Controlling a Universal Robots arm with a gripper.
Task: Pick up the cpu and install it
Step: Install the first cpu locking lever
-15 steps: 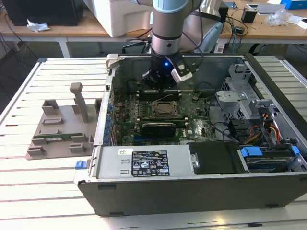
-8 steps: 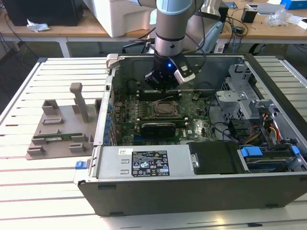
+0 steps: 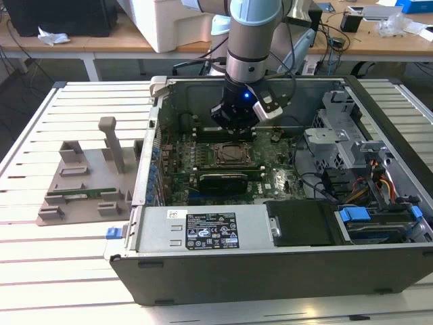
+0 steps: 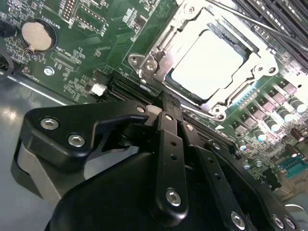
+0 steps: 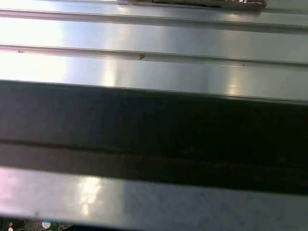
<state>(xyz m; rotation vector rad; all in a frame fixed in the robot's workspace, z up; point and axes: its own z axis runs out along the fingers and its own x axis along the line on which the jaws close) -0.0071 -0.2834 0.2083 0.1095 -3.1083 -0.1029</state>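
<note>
The cpu lies flat in the motherboard's socket, its silver-white top glaring bright inside the metal socket frame. My gripper hangs inside the open computer case, just above and behind the socket in the exterior view. In the second wrist view the black gripper has its fingers drawn together with nothing between them. Its tips sit beside the socket frame's near edge, apart from the cpu.
A grey holder tray with a green memory stick lies on the slatted table at the exterior view's left. A black card sits in the board in front of the socket. Drive cages and cables crowd the case's right side.
</note>
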